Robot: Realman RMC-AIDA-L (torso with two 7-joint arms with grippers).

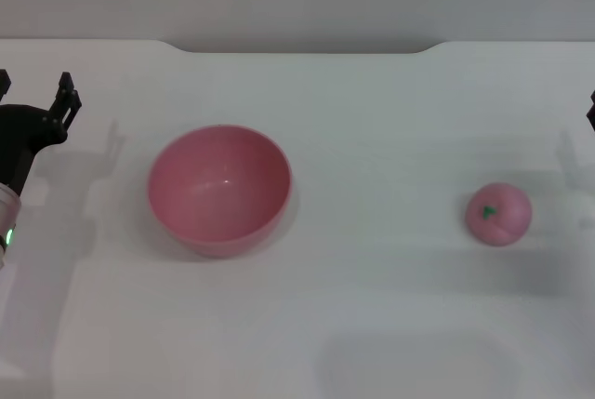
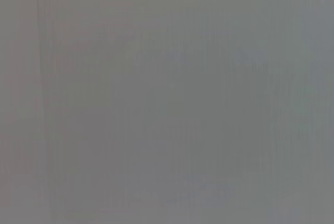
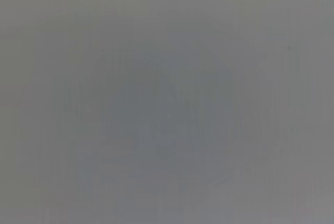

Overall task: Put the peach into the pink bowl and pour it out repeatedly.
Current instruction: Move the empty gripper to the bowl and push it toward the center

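Note:
The pink bowl (image 1: 220, 190) stands upright and empty on the white table, left of centre in the head view. The peach (image 1: 498, 214), small and round with a green leaf mark, lies on the table far to the bowl's right, outside it. My left gripper (image 1: 35, 92) hovers at the left edge, well left of the bowl, open with nothing between its fingers. Only a dark sliver of my right gripper (image 1: 591, 113) shows at the right edge, beyond the peach. Both wrist views show nothing but plain grey surface.
The white table (image 1: 372, 120) ends at a far edge with a recessed notch (image 1: 302, 46) along the back. A faint rectangular shadow lies on the near side of the table.

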